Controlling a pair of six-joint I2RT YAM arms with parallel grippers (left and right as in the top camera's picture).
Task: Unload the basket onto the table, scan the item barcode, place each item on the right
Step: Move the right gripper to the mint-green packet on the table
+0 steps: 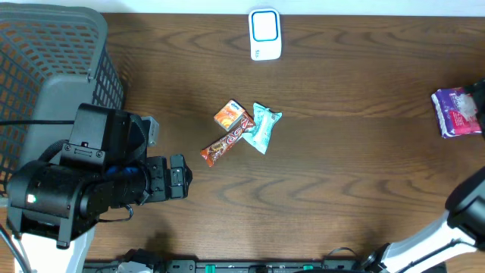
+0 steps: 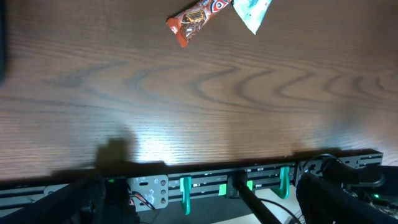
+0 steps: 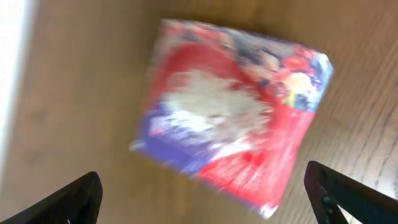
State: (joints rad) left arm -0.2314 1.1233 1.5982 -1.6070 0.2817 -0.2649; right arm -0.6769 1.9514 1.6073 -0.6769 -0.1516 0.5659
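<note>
Three snacks (image 1: 241, 130) wait, likely not scanned yet. Both the left gripper (image 2: 202, 196) and right gripper (image 3: 205, 193) spread wide, empty. A purple pack (image 3: 230, 112) lies below the right one.

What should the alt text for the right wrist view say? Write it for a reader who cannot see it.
A blurred red and purple packet lies tilted on a brown wooden table, seen from close above. The right end effector is open, its two dark fingers at the lower corners of the frame, clear of the packet.
</note>
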